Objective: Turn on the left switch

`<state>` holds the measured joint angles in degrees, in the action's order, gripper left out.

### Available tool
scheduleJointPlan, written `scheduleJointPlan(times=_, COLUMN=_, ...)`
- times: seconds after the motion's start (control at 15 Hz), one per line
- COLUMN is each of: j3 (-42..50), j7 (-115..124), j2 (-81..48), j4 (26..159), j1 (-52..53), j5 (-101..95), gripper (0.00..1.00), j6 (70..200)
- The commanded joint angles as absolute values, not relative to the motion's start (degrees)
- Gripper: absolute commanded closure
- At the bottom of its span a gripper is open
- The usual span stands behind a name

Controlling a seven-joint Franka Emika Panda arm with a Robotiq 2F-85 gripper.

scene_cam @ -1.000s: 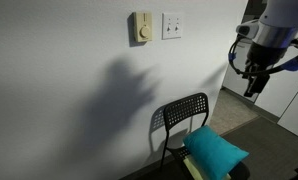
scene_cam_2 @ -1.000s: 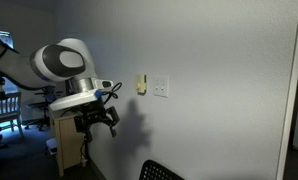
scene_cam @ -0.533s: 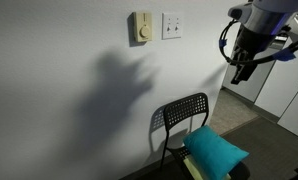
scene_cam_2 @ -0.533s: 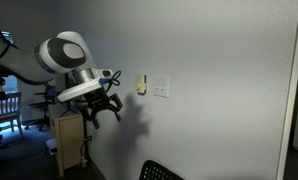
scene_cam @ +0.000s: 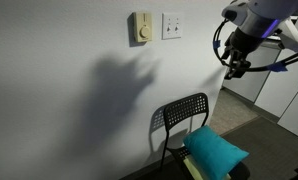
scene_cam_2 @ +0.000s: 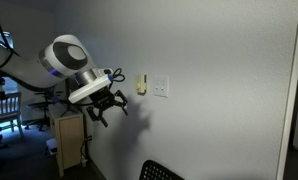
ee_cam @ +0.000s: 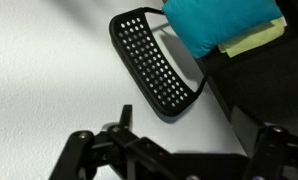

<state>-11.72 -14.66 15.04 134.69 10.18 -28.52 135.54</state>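
Note:
A white square wall plate with two small toggles hangs on the white wall; the left switch is the toggle nearer the beige box. The plate also shows in an exterior view, where its toggles are small but can be told apart. My gripper hangs in the air to the right of the plate and below it, clear of the wall. It also shows in an exterior view. In the wrist view my gripper is open and empty, with its jaws wide apart. The plate is out of the wrist view.
A beige box with a round dial sits just left of the plate. A black perforated chair with a teal cushion stands against the wall below; both show in the wrist view. A wooden cabinet stands behind the arm.
My gripper has risen and moved closer to the wall plate. The jaws have stayed open.

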Motion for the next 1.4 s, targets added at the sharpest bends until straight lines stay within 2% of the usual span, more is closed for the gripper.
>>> scheduleJointPlan(times=0.0, j3=-11.4, j7=-19.8, j2=8.2, j4=129.1, j1=9.0, j5=-34.5, gripper=0.00, j6=138.4)
scheduleJointPlan(times=0.33, j3=-10.2, j7=-27.1, j2=-1.4, j4=118.9, j1=9.7, j5=-34.2, gripper=0.00, j6=139.0)
scheduleJointPlan(times=0.4, j3=-10.7, j7=-23.8, j2=3.1, j4=123.5, j1=10.0, j5=-34.7, gripper=0.00, j6=137.7)
scheduleJointPlan(times=0.73, j3=-10.9, j7=-22.7, j2=1.7, j4=122.4, j1=10.3, j5=-36.3, gripper=0.00, j6=137.0)
scheduleJointPlan(times=1.33, j3=-13.2, j7=-18.5, j2=-5.0, j4=110.8, j1=13.1, j5=-51.5, gripper=0.00, j6=130.2)
